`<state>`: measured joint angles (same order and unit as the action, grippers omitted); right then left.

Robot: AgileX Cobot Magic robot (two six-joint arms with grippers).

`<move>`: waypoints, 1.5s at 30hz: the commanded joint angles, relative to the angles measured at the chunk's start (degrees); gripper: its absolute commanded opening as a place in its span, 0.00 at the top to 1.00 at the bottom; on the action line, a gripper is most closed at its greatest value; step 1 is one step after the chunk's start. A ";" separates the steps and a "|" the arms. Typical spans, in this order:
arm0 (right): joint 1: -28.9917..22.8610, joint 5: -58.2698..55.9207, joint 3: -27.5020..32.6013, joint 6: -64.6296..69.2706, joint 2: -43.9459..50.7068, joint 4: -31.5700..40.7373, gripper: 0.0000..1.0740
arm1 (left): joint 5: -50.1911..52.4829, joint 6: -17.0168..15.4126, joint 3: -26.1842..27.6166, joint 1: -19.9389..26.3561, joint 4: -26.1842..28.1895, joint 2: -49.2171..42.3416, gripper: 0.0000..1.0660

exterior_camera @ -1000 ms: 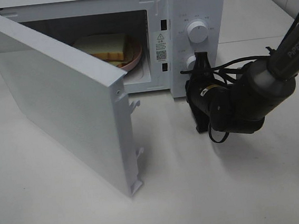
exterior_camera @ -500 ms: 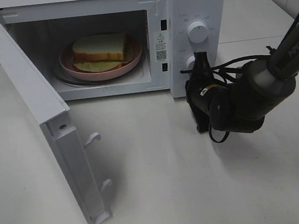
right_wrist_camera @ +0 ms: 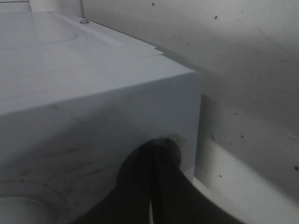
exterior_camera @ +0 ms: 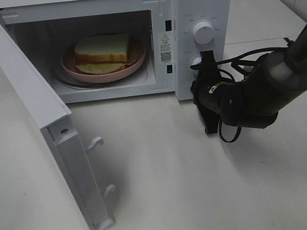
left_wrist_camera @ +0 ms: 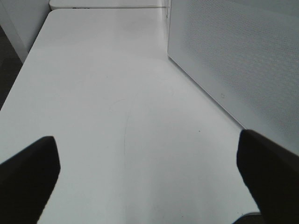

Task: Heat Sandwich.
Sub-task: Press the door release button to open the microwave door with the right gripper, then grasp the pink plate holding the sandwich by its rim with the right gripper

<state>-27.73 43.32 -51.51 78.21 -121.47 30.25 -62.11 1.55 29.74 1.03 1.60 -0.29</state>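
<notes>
The sandwich [exterior_camera: 103, 49], brown toasted bread over a yellow-green layer, lies on a round pink plate [exterior_camera: 138, 58] inside the white microwave [exterior_camera: 208, 1]. The microwave door [exterior_camera: 27, 100] stands wide open to the left. My right gripper [exterior_camera: 206, 56] is shut and empty, with its tips against the microwave's control panel beside the lower knob [exterior_camera: 196, 63]. In the right wrist view the dark shut fingers [right_wrist_camera: 152, 154] press on the white panel. My left gripper [left_wrist_camera: 149, 186] is open and empty above the bare table; it does not show in the exterior view.
The upper knob [exterior_camera: 204, 32] sits above the right gripper. In the left wrist view the microwave door's outer face [left_wrist_camera: 233, 60] stands close by. The open door reaches to the front left of the white table [exterior_camera: 205, 197]. Cables hang around the right arm [exterior_camera: 260, 91].
The microwave door has swung from half open to wide open, uncovering the plate and sandwich. My right arm has shifted slightly to the right, tips still at the panel.
</notes>
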 commanded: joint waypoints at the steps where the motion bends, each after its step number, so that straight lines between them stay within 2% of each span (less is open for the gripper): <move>1: 0.97 4.35 -0.57 -1.09 1.78 -2.35 1.00 | 0.86 -0.06 -0.11 0.11 0.17 -0.92 0.08; 13: 0.97 -10.37 5.90 -3.27 8.02 -6.53 1.00 | 0.86 0.00 -0.11 0.11 0.17 -0.92 0.08; 21: 0.97 -14.27 10.14 -7.68 14.73 -6.99 1.00 | 0.86 -0.06 -0.11 0.11 0.17 -0.92 0.08; 28: 0.97 -25.55 10.66 -19.02 21.94 -6.93 1.00 | 0.86 -0.06 -0.11 0.11 0.17 -0.92 0.08; 31: 0.97 -31.97 10.66 -28.76 25.61 -6.93 1.00 | 0.86 -0.06 -0.11 0.11 0.17 -0.92 0.08; 45: 0.97 -52.43 10.54 -57.12 32.03 -6.93 1.00 | 0.86 -0.06 -0.11 0.11 0.17 -0.92 0.08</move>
<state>-27.04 -6.30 -41.02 25.67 -90.36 23.72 -62.11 1.55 29.74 1.03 1.60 -0.29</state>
